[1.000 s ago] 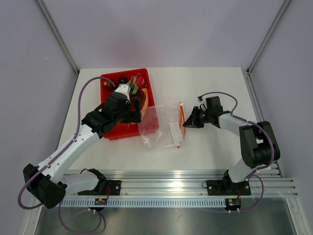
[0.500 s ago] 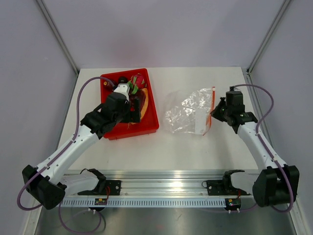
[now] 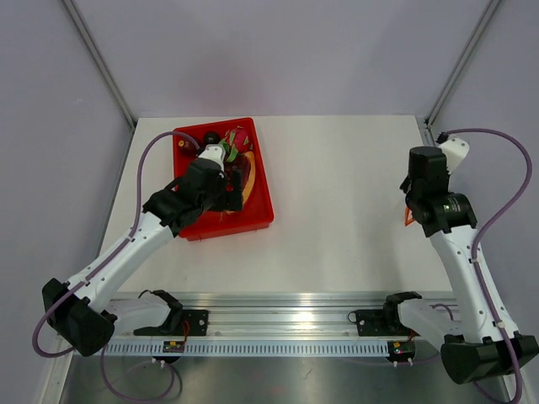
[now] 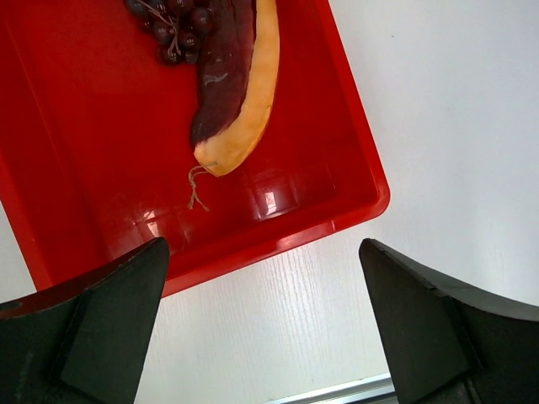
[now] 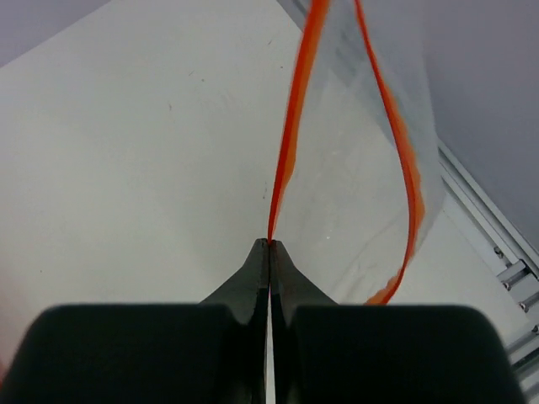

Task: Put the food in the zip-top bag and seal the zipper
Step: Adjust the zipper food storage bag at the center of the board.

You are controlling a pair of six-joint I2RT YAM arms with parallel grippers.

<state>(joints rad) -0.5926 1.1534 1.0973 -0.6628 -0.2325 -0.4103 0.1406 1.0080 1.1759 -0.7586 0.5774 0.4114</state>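
Observation:
The food lies in a red bin: a red-pink piece with green bits, a dark lump, and in the left wrist view a dark red slice with a yellow-orange edge and dark grapes. My left gripper hangs open and empty over the bin's near right corner. My right gripper is shut on the orange zipper of the clear zip-top bag, whose mouth gapes open. In the top view only an orange bit shows under the raised right arm.
The red bin stands at the back left of the white table. An aluminium rail runs along the near edge. Grey walls and metal posts enclose the table; a rail lies close to the bag at the right edge.
My right arm has lifted the bag off the middle of the table and carried it to the right edge, where the arm hides most of it. The left arm has stayed over the bin.

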